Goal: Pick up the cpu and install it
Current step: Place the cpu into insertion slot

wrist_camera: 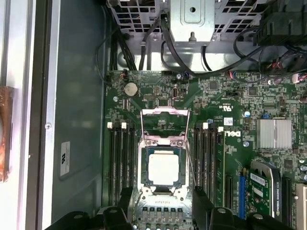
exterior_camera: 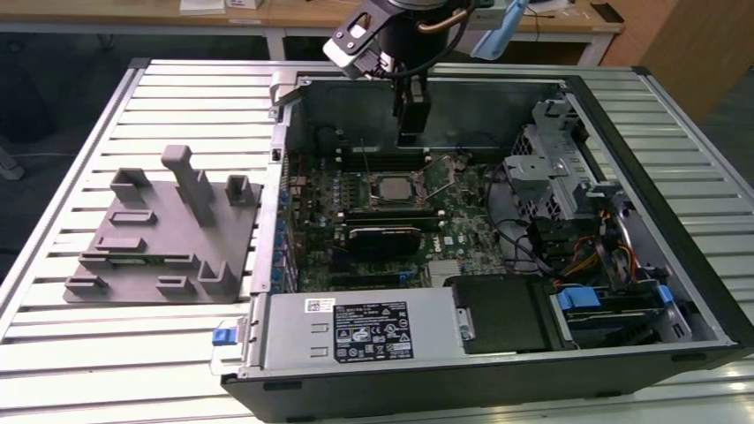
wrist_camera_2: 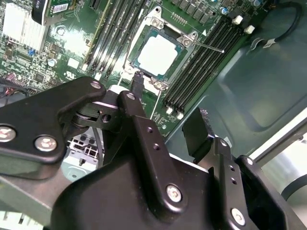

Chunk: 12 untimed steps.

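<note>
Starting at the exterior view's left, a grey fixture (exterior_camera: 154,238) with pegs and pockets sits on the slatted table (exterior_camera: 71,371), just beside the open computer case (exterior_camera: 281,115). Inside the case the motherboard (exterior_camera: 465,230) lies flat. Near its middle the cpu (exterior_camera: 393,187) rests in the socket (wrist_camera: 142,167), silver top up and level with the frame around it.

The gripper (exterior_camera: 410,119) hangs a little to the right of the cpu in that view. It is above the board, toward the case's back wall, and well apart from the chip. In the second wrist view its two black fingers (wrist_camera_2: 144,134) stand spread with nothing between them, and the cpu sits beyond their tips. In the first wrist view the chip lies between the two banks of memory slots (wrist_camera: 120,163), almost in line with the gap between the fingertips.

I judge the placing step done: the chip is in its seat and the tool is empty and clear of it. The install does not look finished, because the load plate (wrist_camera: 163,125) appears swung open and the lever (wrist_camera_2: 206,47) stands free beside the socket. Any further work at the socket calls for a path that clears the raised plate and lever. It also calls for no sideways touch on the chip, which nothing clamps down.

Further right, the drive cage (exterior_camera: 554,150) and its cables crowd that side of the case.
</note>
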{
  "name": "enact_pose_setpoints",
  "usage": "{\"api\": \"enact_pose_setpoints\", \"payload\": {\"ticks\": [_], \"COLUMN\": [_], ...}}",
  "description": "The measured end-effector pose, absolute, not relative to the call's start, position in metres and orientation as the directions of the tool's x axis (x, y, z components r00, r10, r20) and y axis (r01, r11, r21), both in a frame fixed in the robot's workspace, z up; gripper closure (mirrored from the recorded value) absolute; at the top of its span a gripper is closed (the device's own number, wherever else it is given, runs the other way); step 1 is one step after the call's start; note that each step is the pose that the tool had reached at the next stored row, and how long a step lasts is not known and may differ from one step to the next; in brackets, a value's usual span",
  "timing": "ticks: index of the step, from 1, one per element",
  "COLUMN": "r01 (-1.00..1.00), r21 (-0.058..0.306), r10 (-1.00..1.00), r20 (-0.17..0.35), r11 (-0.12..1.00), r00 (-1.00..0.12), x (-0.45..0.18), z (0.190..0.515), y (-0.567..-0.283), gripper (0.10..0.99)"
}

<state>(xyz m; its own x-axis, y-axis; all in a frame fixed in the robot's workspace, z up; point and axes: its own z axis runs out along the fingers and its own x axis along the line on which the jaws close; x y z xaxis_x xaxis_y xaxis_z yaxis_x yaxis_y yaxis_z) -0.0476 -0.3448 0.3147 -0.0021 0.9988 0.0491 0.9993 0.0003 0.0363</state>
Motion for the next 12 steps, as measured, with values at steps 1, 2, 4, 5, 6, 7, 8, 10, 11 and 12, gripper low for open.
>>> {"api": "enact_pose_setpoints", "payload": {"ticks": [1,2,4,5,6,7,8,10,11,12], "r01": [0.999,0.999,0.999,0.999,0.999,0.999,0.999,0.999,0.999,0.999], "r21": [0.036,0.036,0.036,0.036,0.036,0.036,0.036,0.036,0.036,0.036], "r10": [0.999,0.999,0.999,0.999,0.999,0.999,0.999,0.999,0.999,0.999], "r20": [0.049,0.049,0.049,0.049,0.049,0.049,0.049,0.049,0.049,0.049], "r11": [0.0,0.0,0.0,0.0,0.0,0.0,0.0,0.0,0.0,0.0], "r00": [-0.002,-0.002,-0.002,-0.002,-0.002,-0.002,-0.002,-0.002,-0.002,-0.002], "x": [-0.0476,-0.0476,-0.0476,-0.0476,-0.0476,-0.0476,-0.0476,-0.0476,-0.0476,-0.0476], "z": [0.3143,0.3139,0.3131,0.3127,0.3124,0.312,0.3116,0.3107,0.3103,0.3099], "y": [-0.3448,-0.3448,-0.3448,-0.3448,-0.3448,-0.3448,-0.3448,-0.3448,-0.3448,-0.3448], "gripper": [0.478,0.478,0.478,0.478,0.478,0.478,0.478,0.478,0.478,0.478]}}
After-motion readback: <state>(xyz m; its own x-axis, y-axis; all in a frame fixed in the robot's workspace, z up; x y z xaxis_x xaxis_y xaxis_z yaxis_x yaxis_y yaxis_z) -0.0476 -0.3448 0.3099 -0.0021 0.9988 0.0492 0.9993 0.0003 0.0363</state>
